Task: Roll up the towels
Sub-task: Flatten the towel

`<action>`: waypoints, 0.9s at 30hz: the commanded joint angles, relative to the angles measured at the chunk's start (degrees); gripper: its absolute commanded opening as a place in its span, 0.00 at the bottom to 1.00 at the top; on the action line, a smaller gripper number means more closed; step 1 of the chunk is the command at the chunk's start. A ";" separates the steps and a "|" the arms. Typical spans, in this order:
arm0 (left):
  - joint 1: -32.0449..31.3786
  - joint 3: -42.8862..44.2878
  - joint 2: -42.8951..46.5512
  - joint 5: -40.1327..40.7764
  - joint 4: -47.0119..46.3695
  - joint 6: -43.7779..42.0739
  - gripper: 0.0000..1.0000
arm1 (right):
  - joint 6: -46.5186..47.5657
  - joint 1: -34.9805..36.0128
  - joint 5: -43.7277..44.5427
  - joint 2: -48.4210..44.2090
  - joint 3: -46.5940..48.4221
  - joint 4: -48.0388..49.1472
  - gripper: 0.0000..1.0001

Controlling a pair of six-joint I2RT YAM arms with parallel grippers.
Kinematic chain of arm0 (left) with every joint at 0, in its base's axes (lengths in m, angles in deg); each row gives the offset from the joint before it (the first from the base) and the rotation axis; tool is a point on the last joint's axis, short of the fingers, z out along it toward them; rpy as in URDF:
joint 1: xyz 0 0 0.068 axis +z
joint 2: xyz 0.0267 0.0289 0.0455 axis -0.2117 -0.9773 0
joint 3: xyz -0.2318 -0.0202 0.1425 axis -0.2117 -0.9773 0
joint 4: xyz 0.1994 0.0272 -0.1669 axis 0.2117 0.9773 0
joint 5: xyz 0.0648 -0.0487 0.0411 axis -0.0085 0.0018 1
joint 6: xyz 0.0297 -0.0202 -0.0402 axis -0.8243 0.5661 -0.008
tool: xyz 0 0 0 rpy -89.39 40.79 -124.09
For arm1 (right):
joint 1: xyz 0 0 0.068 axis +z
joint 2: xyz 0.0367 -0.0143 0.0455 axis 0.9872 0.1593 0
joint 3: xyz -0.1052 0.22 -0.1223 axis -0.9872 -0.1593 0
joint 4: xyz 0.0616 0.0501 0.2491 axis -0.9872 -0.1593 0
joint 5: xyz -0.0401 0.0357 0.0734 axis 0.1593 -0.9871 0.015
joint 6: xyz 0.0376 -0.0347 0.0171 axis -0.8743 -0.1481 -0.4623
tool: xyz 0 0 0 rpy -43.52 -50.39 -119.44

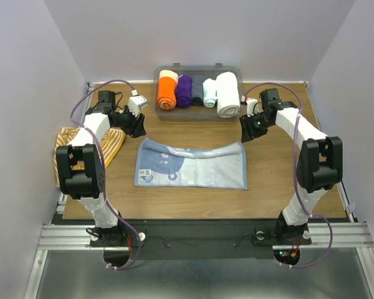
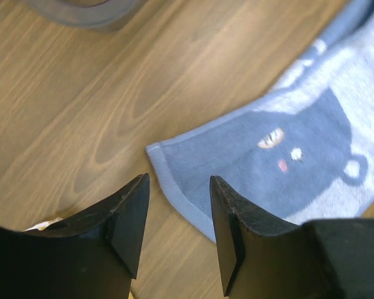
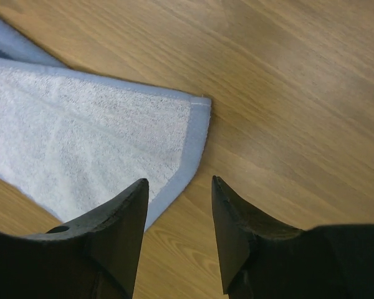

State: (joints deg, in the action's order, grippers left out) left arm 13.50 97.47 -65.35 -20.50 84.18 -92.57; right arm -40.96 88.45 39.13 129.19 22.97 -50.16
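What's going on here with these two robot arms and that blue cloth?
Two robot arms are working on a pale blue towel that lies spread flat on the table. The left gripper and the right gripper each hover open over a far corner of it, holding nothing. It is not yet rolled. A striped yellow towel lies at the left edge, and a clear bin at the back holds rolled cloths.

The left arm (image 1: 87, 156) and right arm (image 1: 305, 143) are both white tubes joined by chunky black housings. Thin purple cables (image 1: 112, 80) loop up from the bases. The left claw (image 2: 177, 187) and right claw (image 3: 177, 187) have matte black, wedge-shaped fingers with blunt tips.
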 commanded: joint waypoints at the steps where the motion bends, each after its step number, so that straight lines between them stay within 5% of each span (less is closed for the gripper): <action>1: 1.09 1.44 0.46 0.74 -8.88 11.09 0.55 | -5.99 0.73 1.70 1.58 1.16 6.25 0.50; 16: 2.24 1.62 -4.37 2.51 -10.91 12.50 0.61 | -10.31 0.65 1.89 12.65 2.75 9.95 0.50; 20: 2.24 1.44 -6.39 2.51 -11.26 13.29 0.62 | -10.39 0.73 -0.30 12.75 1.96 10.48 0.36; 24: 2.24 0.13 -7.71 2.07 -13.37 15.66 0.62 | -10.92 0.73 -3.38 12.13 1.08 10.48 0.05; 27: 2.24 -0.58 -9.03 0.41 -15.57 18.73 0.62 | -11.19 0.73 -4.26 11.78 0.64 10.48 0.01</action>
State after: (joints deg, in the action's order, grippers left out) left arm 15.34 97.38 -73.90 -17.31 72.16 -78.01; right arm -51.61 88.80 37.80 142.33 23.91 -41.26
